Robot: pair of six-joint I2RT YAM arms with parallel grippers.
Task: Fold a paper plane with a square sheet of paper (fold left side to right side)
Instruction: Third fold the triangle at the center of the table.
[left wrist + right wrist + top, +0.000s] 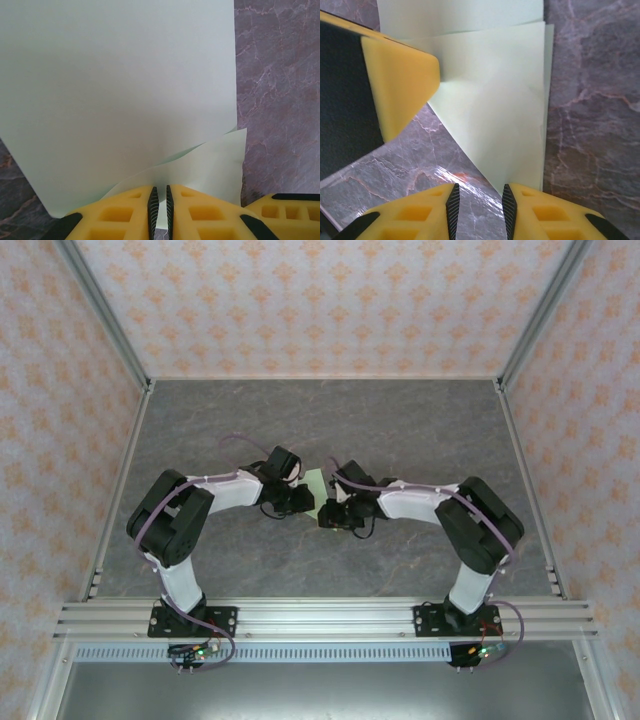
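The left gripper (160,202) is pressing on top of the thin pale green square sheet of paper (115,90) with nearly closed jaws, holding it down on the grey marbled tabletop (280,75), with one side already folded over. The right gripper (479,205) is hovering at the sheet's near corner in mid-table, its jaws partly apart and clasping nothing, with the corner just reaching one pad (507,212).

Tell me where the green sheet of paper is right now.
In the top view the sheet of paper sits midway across the table, between the left gripper, which presses on it from above, and the right gripper, open at its corner.
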